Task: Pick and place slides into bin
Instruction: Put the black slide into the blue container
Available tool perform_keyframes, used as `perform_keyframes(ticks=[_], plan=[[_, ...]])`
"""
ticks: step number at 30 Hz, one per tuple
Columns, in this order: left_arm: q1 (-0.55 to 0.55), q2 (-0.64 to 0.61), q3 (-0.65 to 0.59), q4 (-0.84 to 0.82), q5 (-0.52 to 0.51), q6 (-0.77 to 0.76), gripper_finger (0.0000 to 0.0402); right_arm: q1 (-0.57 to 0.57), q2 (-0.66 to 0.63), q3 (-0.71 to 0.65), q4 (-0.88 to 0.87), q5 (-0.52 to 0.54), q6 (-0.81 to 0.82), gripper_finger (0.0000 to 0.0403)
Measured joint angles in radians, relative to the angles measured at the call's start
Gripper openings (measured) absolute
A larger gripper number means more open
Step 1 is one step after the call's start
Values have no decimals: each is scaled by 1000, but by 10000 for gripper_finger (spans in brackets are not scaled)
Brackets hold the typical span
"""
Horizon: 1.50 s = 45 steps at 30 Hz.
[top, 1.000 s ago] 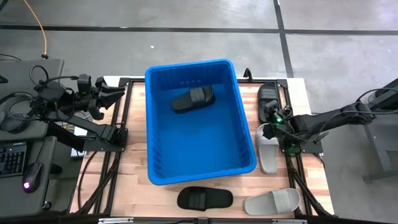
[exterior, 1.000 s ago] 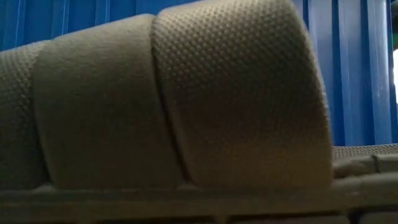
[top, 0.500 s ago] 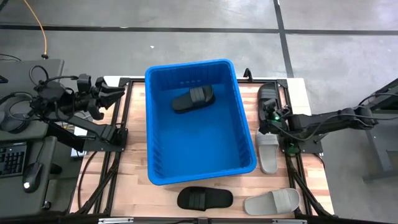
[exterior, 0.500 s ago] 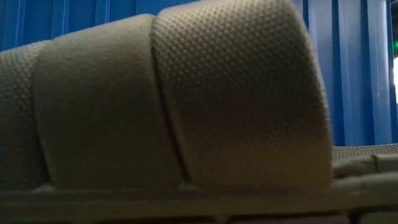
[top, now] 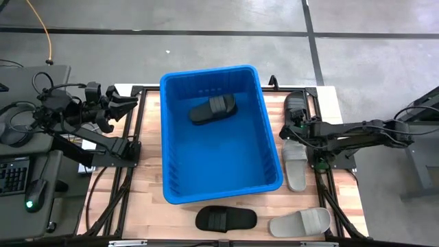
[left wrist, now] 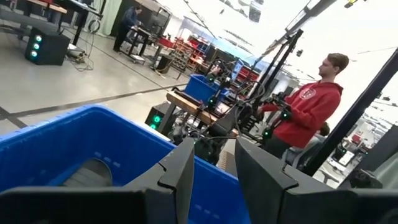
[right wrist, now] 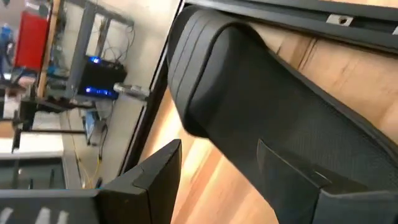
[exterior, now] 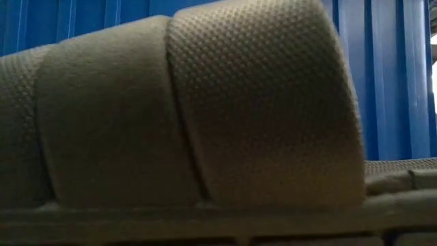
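The blue bin (top: 218, 175) stands mid-table with one black slide (top: 213, 108) lying on its floor. A second black slide (top: 296, 107) lies flat on the table right of the bin, with a grey slide (top: 295, 166) just nearer. My right gripper (top: 289, 130) is open and low over the near end of that black slide (right wrist: 261, 106); I cannot tell whether it touches. Another black slide (top: 226, 219) and another grey slide (top: 300, 221) lie at the near edge. My left gripper (top: 129, 104) is open and empty, left of the bin.
The bin's right wall (top: 273, 130) stands close beside my right gripper. The low view is filled by the grey slide's strap (exterior: 191, 109) with the bin wall (exterior: 389, 75) behind it. A person (left wrist: 311, 106) stands in the room beyond the table.
My right gripper has moved from over the grey slide's far end a little toward the bin and the black slide beside it, its arm reaching farther out. The slides have stayed where they were.
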State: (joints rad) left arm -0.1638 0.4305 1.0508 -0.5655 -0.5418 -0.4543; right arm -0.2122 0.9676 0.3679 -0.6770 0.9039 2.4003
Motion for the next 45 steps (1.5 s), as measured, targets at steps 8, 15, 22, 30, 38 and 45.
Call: perform_keyframes(ticks=[8, 15, 22, 30, 38, 45], plan=[[0, 0, 0, -5, 18, 0, 108, -102, 8, 2, 157, 137, -132, 194], [0, 0, 0, -7, 13, 3, 108, -199, 60, 2, 209, 16, -232, 189], [0, 0, 0, -8, 10, 4, 108, -304, 183, 2, 420, -67, -402, 187], [0, 0, 0, -6, 10, 2, 108, -366, 322, 2, 600, -129, -437, 187], [0, 0, 0, -6, 10, 2, 108, -409, 340, 2, 629, -141, -530, 109], [0, 0, 0, -5, 9, 2, 108, -463, 335, 3, 686, -252, -715, 9]])
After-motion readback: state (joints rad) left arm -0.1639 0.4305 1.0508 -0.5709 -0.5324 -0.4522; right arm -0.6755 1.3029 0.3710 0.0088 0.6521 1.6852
